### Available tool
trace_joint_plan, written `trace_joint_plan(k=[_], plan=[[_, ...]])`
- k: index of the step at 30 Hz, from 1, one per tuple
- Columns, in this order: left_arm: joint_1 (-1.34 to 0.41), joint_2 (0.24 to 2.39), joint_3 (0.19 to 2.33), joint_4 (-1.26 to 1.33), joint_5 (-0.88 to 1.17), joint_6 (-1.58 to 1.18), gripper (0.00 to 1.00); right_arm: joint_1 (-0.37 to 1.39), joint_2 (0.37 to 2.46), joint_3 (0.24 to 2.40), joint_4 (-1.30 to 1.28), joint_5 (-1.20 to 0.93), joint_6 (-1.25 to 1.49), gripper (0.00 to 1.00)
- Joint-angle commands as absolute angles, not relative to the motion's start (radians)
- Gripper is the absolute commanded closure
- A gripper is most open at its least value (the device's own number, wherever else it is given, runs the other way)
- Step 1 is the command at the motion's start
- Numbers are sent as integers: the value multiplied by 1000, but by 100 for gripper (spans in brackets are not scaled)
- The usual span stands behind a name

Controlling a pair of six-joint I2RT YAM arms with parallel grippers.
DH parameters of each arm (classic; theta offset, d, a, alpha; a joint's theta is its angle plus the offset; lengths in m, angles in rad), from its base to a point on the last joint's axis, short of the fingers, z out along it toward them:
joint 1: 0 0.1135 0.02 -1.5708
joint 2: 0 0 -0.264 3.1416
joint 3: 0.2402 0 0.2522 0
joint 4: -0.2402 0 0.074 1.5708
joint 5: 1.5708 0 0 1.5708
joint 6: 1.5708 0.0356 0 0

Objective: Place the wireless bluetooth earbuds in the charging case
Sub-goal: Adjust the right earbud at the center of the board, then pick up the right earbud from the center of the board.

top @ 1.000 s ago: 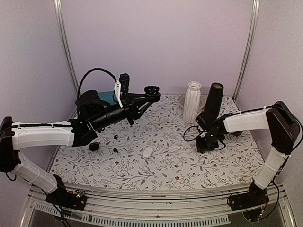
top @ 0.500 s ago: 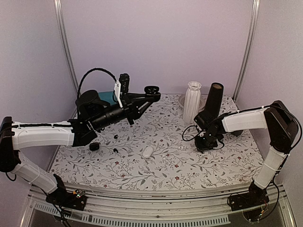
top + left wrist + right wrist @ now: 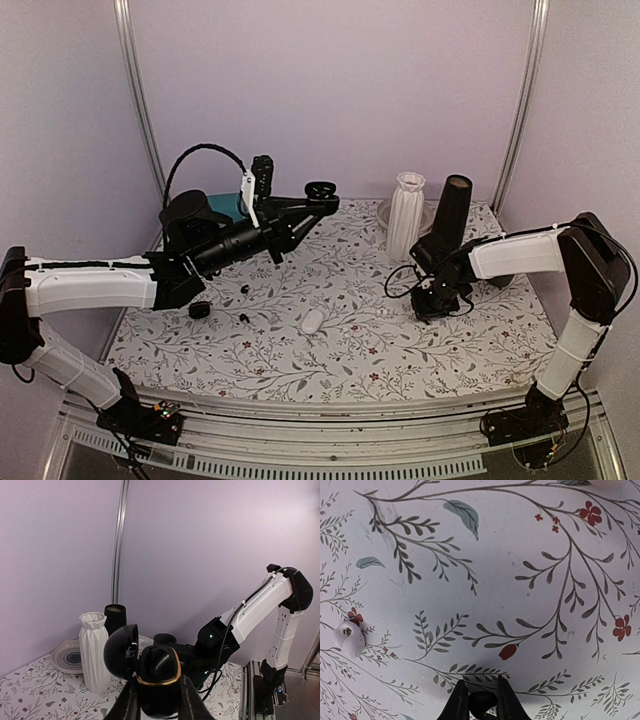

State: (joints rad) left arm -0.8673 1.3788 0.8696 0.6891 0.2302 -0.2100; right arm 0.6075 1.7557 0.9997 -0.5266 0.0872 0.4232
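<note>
My left gripper (image 3: 156, 700) is shut on the black charging case (image 3: 157, 672), whose gold-rimmed cup faces up with its lid (image 3: 120, 650) swung open to the left. In the top view this case (image 3: 321, 190) hangs high over the back middle of the table. My right gripper (image 3: 437, 305) points straight down at the tablecloth on the right. Between its fingers sits one glossy black earbud (image 3: 481, 704), pinched just above the cloth. Two more tiny black earbuds (image 3: 246, 288) (image 3: 243, 316) lie on the cloth at left.
A white pebble-like case (image 3: 312, 321) lies mid-table and a small black round piece (image 3: 200, 310) to its left. A small white bud (image 3: 349, 637) lies left of my right fingers. White ribbed vase (image 3: 405, 212), black cylinder (image 3: 452, 210) and plate (image 3: 384, 210) stand at the back.
My right gripper's fingers have drawn together on the black earbud, and that wrist has shifted slightly. The left arm and its case have stayed still.
</note>
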Motion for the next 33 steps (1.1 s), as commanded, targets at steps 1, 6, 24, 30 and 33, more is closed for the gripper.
trace_joint_plan(k=[1, 6, 24, 30, 33], plan=[[-853, 1362, 868, 694, 230, -213, 100, 609, 1764, 1014, -554, 58, 435, 80], [-850, 1361, 865, 693, 228, -213, 100, 610, 1734, 1003, -558, 48, 439, 66], [-848, 1365, 867, 701, 236, -222, 100, 647, 1779, 1047, -625, 184, 356, 69], [-847, 1362, 870, 694, 237, -220, 100, 650, 1812, 1062, -629, 190, 310, 70], [-847, 1361, 867, 693, 235, -219, 100, 654, 1819, 1060, -622, 190, 291, 70]])
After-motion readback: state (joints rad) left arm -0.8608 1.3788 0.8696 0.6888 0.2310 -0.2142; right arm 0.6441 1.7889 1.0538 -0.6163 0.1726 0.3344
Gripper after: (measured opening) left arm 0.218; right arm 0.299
